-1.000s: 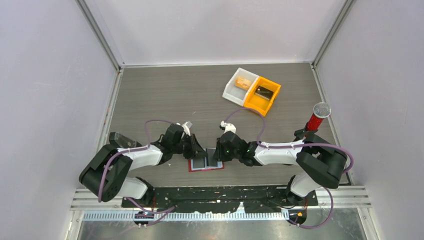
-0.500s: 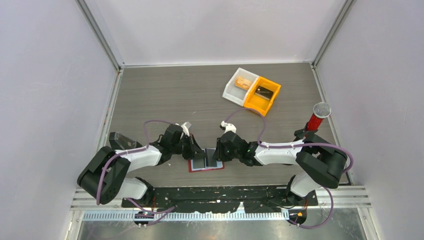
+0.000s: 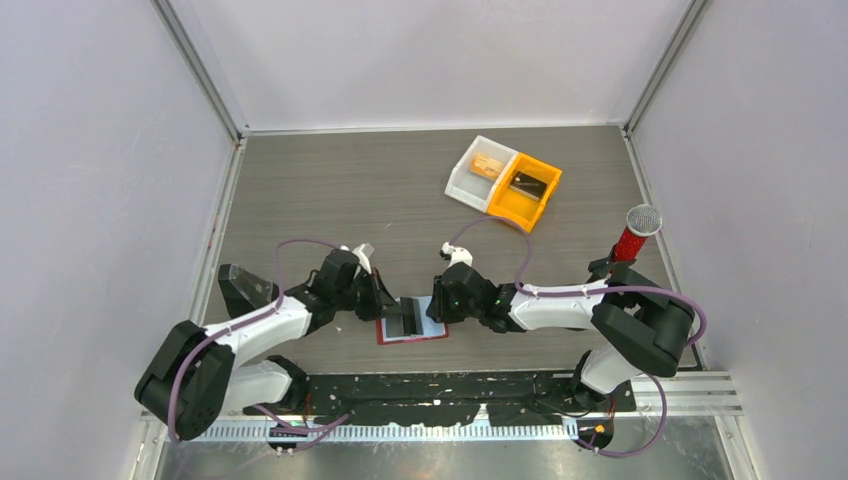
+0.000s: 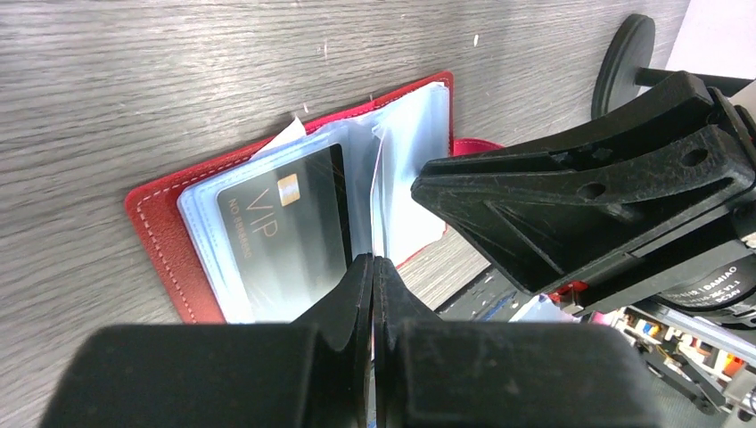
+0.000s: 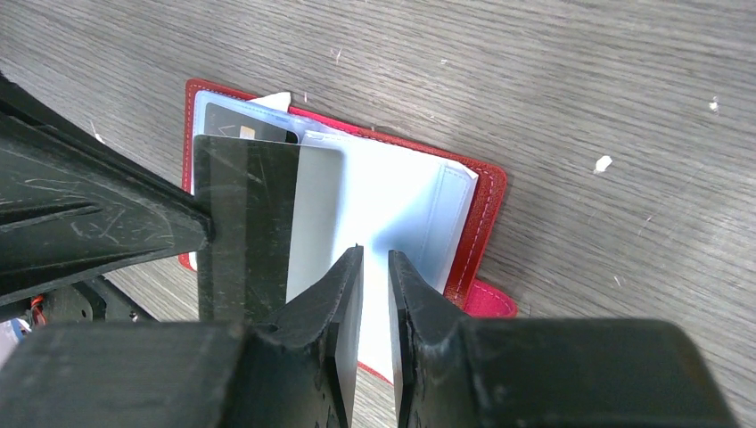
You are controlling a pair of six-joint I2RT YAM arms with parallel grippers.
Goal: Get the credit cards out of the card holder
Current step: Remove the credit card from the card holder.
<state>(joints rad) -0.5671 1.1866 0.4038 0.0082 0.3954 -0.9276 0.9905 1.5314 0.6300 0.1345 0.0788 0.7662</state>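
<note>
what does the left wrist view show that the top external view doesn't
Only the left wrist view: the VIP lettering on a dark card in a clear sleeve, and the left tool with its fingers pressed shut. Only the top external view: the white bin, the orange bin and a red microphone. Both: the open red card holder, with the right tool over it.

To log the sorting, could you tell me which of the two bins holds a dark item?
The orange bin, right of the white bin; the white one holds a tan item instead.
</note>
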